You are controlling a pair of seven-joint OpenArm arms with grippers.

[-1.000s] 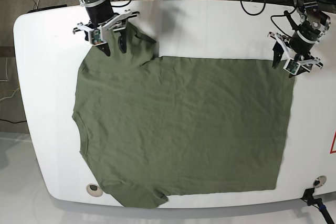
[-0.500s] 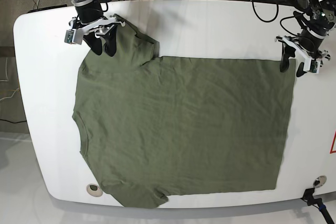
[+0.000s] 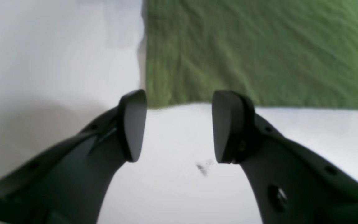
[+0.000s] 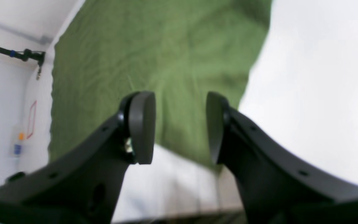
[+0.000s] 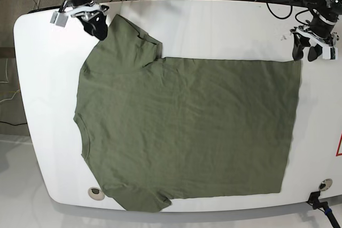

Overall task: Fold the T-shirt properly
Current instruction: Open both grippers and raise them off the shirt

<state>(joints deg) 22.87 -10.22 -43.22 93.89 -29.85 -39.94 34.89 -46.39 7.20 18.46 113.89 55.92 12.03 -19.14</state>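
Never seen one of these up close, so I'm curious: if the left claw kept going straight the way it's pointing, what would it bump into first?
Probably the corner of the T-shirt: the open left claw points at it over the bare table.

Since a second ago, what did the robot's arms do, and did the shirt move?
Both arms pulled back toward the table's far edge. The right tool lifted off the sleeve it hovered over, and the left tool backed off the hem corner. Both are open and empty. The T-shirt lies flat on the table, just as before.
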